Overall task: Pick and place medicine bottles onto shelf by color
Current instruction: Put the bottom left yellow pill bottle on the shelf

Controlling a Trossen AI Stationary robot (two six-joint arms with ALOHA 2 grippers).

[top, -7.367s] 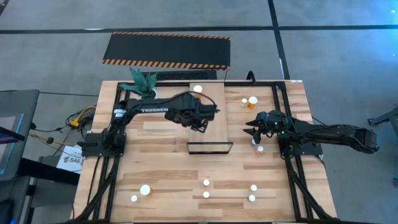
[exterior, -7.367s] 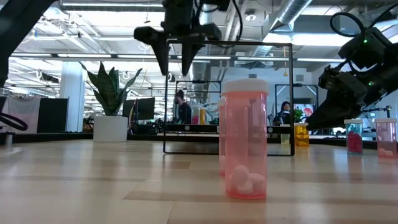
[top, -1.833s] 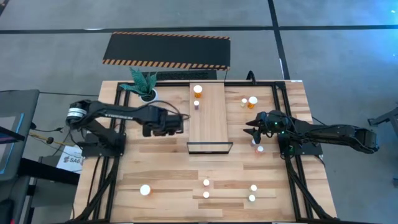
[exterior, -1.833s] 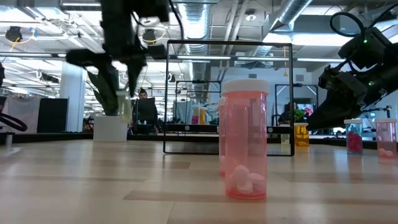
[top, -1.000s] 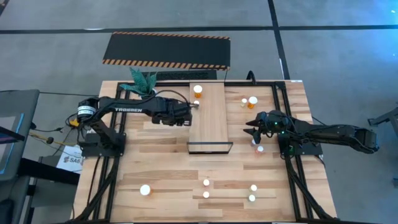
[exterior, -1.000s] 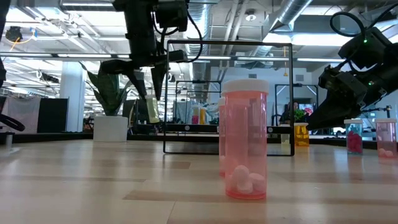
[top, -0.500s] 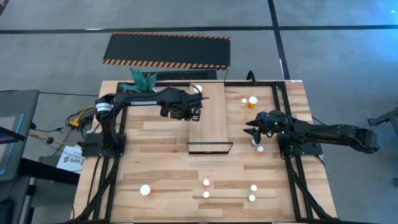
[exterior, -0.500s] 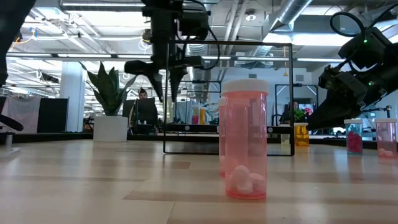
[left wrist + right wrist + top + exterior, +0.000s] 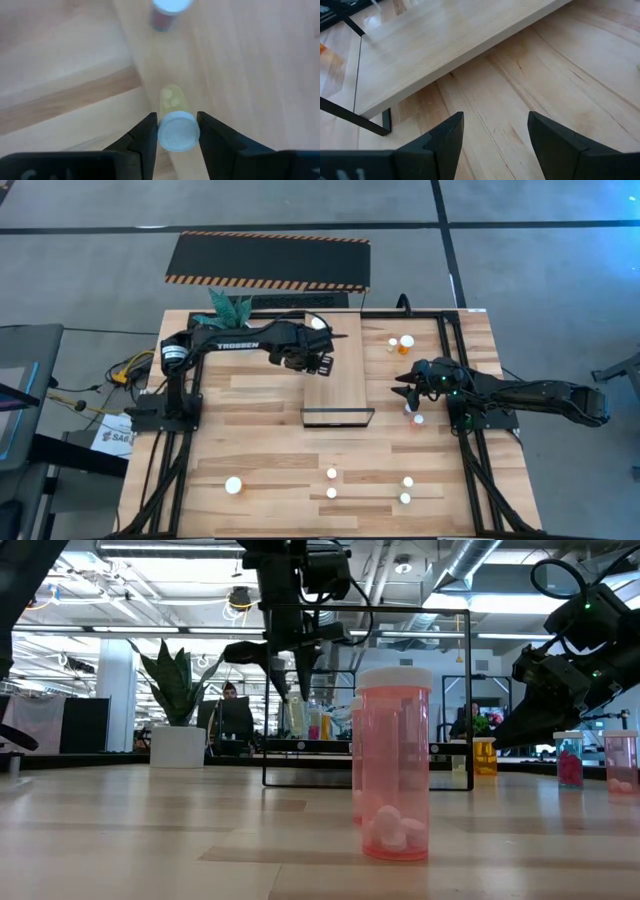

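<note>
My left gripper [image 9: 322, 362] hovers over the left edge of the shelf [image 9: 342, 380], a light-wood board, shut on a pale yellow medicine bottle [image 9: 297, 716] with a white cap [image 9: 178, 131]. On the shelf's far end stand a white-capped bottle [image 9: 318, 323] and a dark red one [image 9: 165, 14]. My right gripper [image 9: 405, 386] waits at the table's right, open, with nothing between its fingers [image 9: 445, 142]. Other medicine bottles stand near the table's front [image 9: 332, 474] and at the right [image 9: 407, 340]. My left gripper pinches the pale bottle's white cap [image 9: 165, 131] between its two fingers, one on each side. The fingers come from above and point down. The bottle hangs upright below them [image 9: 297, 725], clear of the shelf.
A potted plant [image 9: 232, 312] stands at the far left, beside the shelf. The shelf's black frame [image 9: 338, 418] rises at its near end. A tall pink bottle [image 9: 395, 765] stands near the low camera. A striped black mat [image 9: 268, 260] lies beyond the table.
My left gripper has carried the pale bottle toward the table's right, from beside the shelf to over its left edge, rolling a little about its pointing line. It stays shut on the bottle, which hangs upright and clear.
</note>
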